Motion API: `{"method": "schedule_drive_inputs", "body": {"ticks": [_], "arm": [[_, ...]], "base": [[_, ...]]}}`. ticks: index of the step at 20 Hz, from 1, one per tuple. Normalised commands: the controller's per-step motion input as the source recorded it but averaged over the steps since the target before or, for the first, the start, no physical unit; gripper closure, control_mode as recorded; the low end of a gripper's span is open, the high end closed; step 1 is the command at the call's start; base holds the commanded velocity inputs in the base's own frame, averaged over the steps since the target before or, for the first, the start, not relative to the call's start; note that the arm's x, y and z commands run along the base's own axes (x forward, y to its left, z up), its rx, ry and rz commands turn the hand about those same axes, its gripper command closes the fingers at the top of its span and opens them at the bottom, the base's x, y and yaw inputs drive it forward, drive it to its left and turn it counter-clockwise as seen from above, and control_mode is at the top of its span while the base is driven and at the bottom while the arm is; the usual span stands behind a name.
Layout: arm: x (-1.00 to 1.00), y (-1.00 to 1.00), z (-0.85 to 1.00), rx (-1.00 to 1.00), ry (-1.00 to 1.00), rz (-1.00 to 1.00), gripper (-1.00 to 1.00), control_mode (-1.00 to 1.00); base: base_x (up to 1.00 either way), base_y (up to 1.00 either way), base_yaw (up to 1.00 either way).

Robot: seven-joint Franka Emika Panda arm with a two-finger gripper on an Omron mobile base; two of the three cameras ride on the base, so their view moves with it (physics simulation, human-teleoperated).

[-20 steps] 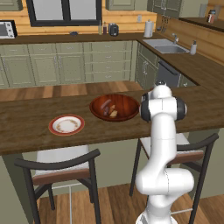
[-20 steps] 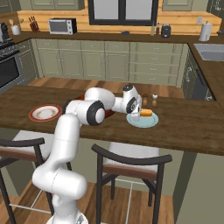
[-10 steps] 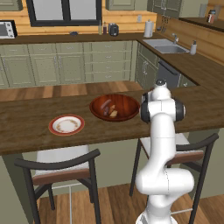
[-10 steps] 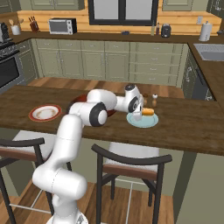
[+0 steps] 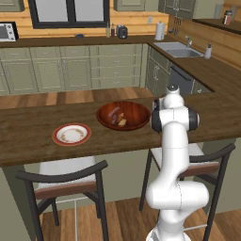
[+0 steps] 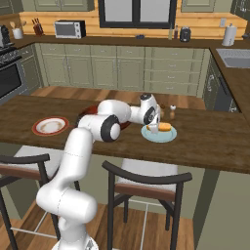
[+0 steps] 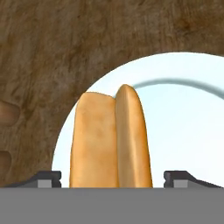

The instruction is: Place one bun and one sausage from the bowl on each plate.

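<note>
The yellow-orange hot-dog bun (image 7: pixel 111 140) lies on the pale teal-blue round plate (image 7: pixel 183 131), on the dark wooden counter (image 6: pixel 210 139). The two-finger gripper (image 7: pixel 112 178) sits low over it with its jaws spread wide, 1 on each side of the bun and apart from it, gripping nothing. The large glossy reddish-brown wooden bowl (image 5: pixel 136 115) holds the tan-brown bun (image 5: pixel 121 122) and a dark sausage (image 5: pixel 113 113). The white red-rimmed plate (image 5: pixel 71 134) lies left of the bowl.

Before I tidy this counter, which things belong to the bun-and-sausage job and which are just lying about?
Job:
yellow-orange bun on the teal plate
white red-rimmed plate
wooden bowl, food inside

Lying about:
microwave
paper towel roll
two stools
</note>
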Motion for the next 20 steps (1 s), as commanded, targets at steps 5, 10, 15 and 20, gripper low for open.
{"method": "schedule_drive_inputs", "body": {"ticks": [5, 10, 15, 20], "arm": [[-0.23, 0.15, 0.55, 0.0, 0.0, 0.01, -1.0, -1.0], [-0.44, 0.41, 0.85, 0.0, -0.01, 0.13, -1.0, -1.0], [-0.33, 0.7, 0.82, -0.01, -0.04, 0.34, -1.0, -1.0], [-0.43, 0.91, 0.36, 0.03, 0.0, 0.39, -1.0, -1.0]], "base": [[0.0, 0.0, 0.0], [0.0, 0.0, 0.0], [0.0, 0.0, 0.0], [0.0, 0.0, 0.0]]}}
